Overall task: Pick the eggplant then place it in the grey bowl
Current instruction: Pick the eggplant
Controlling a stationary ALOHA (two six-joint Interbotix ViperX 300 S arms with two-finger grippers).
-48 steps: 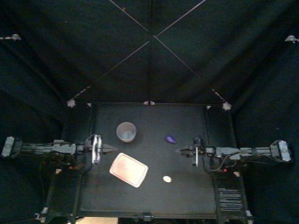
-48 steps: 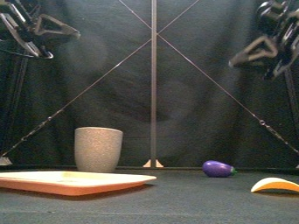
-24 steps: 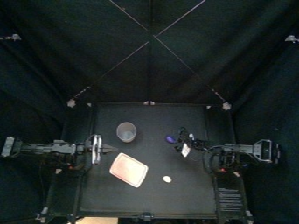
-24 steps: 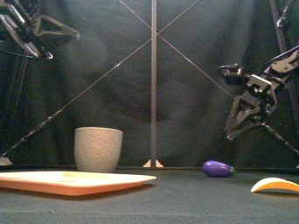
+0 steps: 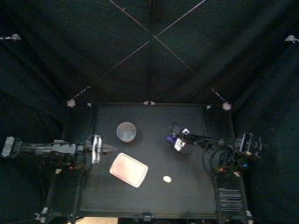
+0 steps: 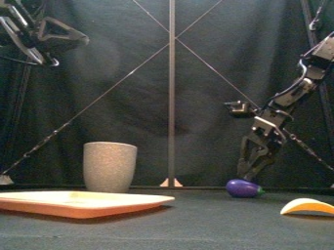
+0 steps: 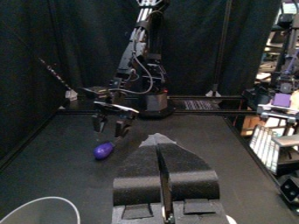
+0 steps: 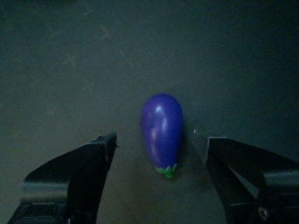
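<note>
On the table (image 5: 187,197), a small yellow toy (image 6: 308,206) is seen nearest the front edge, on the right half. A flat pink tray (image 6: 78,202) is laid on the left half, a little farther back and turned at an angle to the table's edges in the top view. The two are well apart.

Farther back, a tall grey cup (image 6: 109,166) is stood upright behind the tray, apart from it. To its right, at about the same depth, the purple eggplant (image 6: 243,187) is found lying on its side on the bare table, well apart from the cup and from the yellow toy. Its small green stem end is shown in the right wrist view.

The right gripper (image 8: 160,137) is hung directly over the eggplant, pointed down at it. Its jaws are spread wide, one to each side of the eggplant in the right wrist view, with a gap left on both sides. In the front view the tips are seen just above the eggplant, and no contact can be made out. The right arm is stretched in from the right side and bent down toward the table.

The left gripper (image 7: 163,144) is held high over the table's left edge, well away from every object. Its jaws are pressed together, with only a thin line shown between them in the left wrist view.

Behind everything the black back curtain is hung.
</note>
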